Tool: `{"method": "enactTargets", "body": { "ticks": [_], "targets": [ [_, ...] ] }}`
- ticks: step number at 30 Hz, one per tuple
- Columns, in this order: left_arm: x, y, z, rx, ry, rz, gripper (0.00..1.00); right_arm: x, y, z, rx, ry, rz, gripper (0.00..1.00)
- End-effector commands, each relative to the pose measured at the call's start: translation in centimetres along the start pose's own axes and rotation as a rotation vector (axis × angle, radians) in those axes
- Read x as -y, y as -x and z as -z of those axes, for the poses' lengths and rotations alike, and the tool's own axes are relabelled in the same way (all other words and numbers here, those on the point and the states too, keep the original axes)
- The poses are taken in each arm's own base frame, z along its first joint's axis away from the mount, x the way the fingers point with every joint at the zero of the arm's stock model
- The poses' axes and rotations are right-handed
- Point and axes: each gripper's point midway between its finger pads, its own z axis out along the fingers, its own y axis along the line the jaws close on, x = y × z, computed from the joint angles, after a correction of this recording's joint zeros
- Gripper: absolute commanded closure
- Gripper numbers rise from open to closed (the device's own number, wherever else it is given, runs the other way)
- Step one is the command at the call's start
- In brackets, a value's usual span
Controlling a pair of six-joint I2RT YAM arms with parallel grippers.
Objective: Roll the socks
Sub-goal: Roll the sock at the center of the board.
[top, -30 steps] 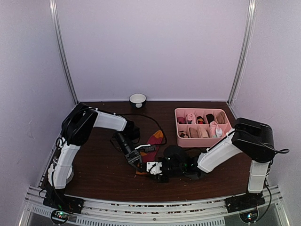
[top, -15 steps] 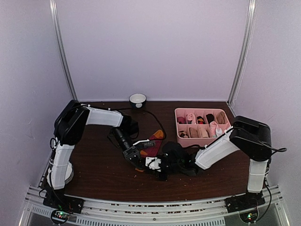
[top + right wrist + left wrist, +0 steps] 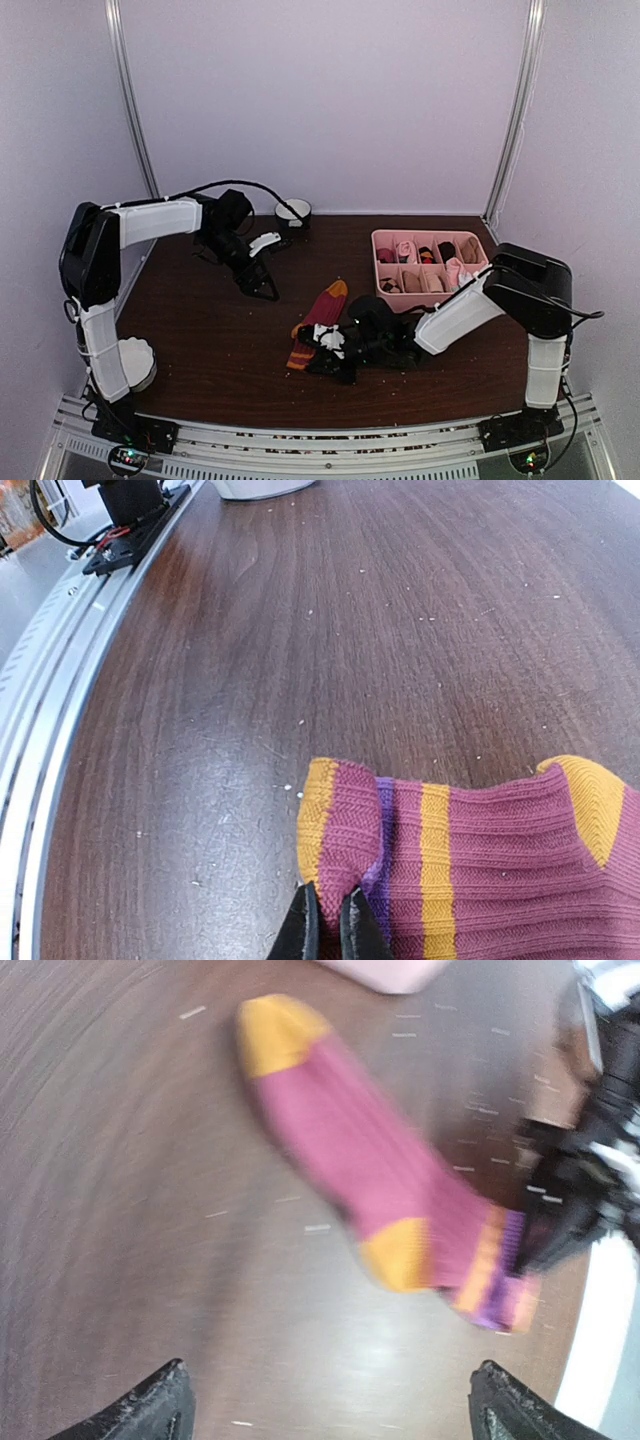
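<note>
One of the socks [image 3: 322, 308] lies flat near the table's middle: dark red, with an orange toe pointing back and a purple-and-orange striped cuff toward the front. My right gripper [image 3: 312, 350] is low at the cuff end. In the right wrist view the sock [image 3: 480, 860] has a raised fold of cuff, and the right gripper [image 3: 327, 930] is shut on that fold. My left gripper [image 3: 262, 285] hovers back left of the sock, apart from it. The left wrist view is blurred. It shows the whole sock [image 3: 360, 1160], with the left gripper [image 3: 335, 1410] open and empty.
A pink divided tray [image 3: 430, 297] of small rolled socks stands at the back right, close behind the right arm. A small white bowl [image 3: 293, 211] sits against the back wall. A pale round object [image 3: 135, 362] rests by the left arm's base.
My left gripper opened, let go of the sock and swung away to the back left. My right gripper closed on the cuff fold. The sock now lies uncovered.
</note>
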Motion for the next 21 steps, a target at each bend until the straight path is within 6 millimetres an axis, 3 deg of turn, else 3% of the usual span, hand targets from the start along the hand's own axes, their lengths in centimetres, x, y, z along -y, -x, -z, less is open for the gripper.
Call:
{"method": "enactTargets", "body": {
  "ticks": [1, 2, 4, 6, 7, 10, 12, 14, 18, 21],
  "targets": [
    [-2.4, -3.1, -0.9, -0.063, 0.06, 0.059, 0.02, -3.3, -9.5, 0.2, -0.286, 0.149, -0.246, 1.0],
    [-2.9, -2.3, 0.2, -0.04, 0.181, 0.014, 0.02, -3.2, -9.5, 0.3, -0.286, 0.153, -0.254, 1.0],
    [-3.4, 0.9, 4.5, 0.119, 0.365, -0.036, 0.02, -3.1, -9.7, 0.3, -0.289, 0.151, -0.271, 1.0],
    [-6.4, 0.2, 6.4, 0.14, 0.537, 0.12, 0.02, -3.0, -9.8, 0.2, -0.298, 0.158, -0.299, 1.0],
    [-6.7, -0.1, 6.4, 0.115, 0.507, 0.155, 0.03, -3.0, -9.8, 0.1, -0.301, 0.162, -0.314, 1.0],
    [-5.2, -0.2, 4.9, 0.11, 0.324, 0.109, 0.18, -2.6, -9.7, 0.0, -0.304, 0.178, -0.405, 1.0],
    [-3.2, 0.5, 4.9, 0.155, 0.391, -0.052, 0.15, -2.3, -9.7, -0.1, -0.305, 0.19, -0.495, 1.0],
    [0.2, 0.7, 4.0, 0.173, 0.369, -0.224, 0.13, -2.1, -10.0, -0.1, -0.303, 0.214, -0.589, 1.0],
    [4.8, -1.2, -0.5, 0.068, 0.179, -0.366, 0.17, -1.5, -9.9, 0.0, -0.248, 0.239, -0.78, 1.0],
    [7.8, -2.4, -2.8, 0.02, 0.089, -0.439, 0.21, -1.0, -11.2, 0.2, -0.291, 0.201, -0.873, 1.0]
  ]
}}
